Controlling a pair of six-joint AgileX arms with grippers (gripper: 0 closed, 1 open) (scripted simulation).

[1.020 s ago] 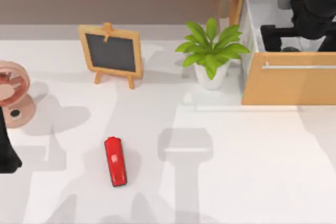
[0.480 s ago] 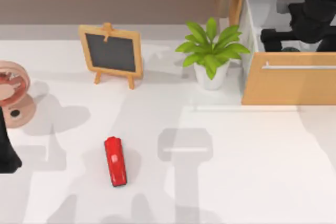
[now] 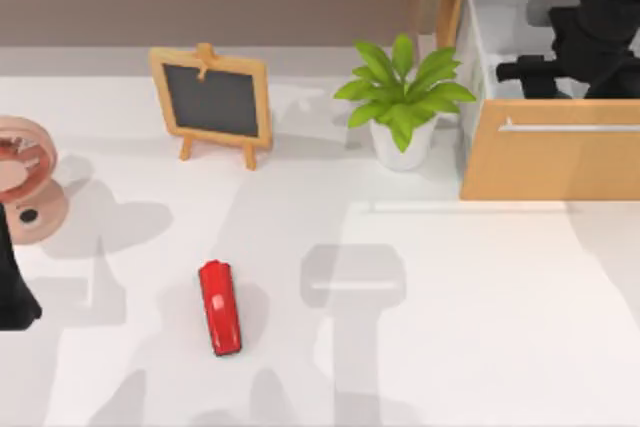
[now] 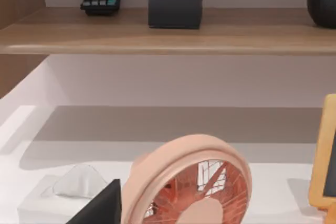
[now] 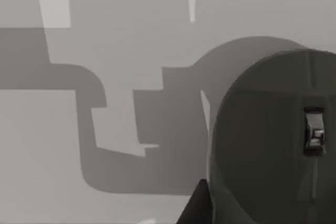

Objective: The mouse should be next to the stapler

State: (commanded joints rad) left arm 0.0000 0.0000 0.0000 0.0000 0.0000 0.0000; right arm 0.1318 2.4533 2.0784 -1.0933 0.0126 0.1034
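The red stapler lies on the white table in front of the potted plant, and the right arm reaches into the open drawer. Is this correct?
Not quite. The top view shows the stapler lying in front of the small chalkboard, left of the potted plant, not in front of it. The rest holds: it lies on the white table, and the right arm reaches into the open drawer.

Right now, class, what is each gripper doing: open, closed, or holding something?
Left gripper: parked at the table's left edge; cannot be told.
Right gripper: inside the open drawer, right over the mouse; grip cannot be told.

Stapler [image 3: 220, 308] lies left on table [image 3: 480, 317]; mouse [image 5: 273, 140] in drawer [image 3: 548, 159].
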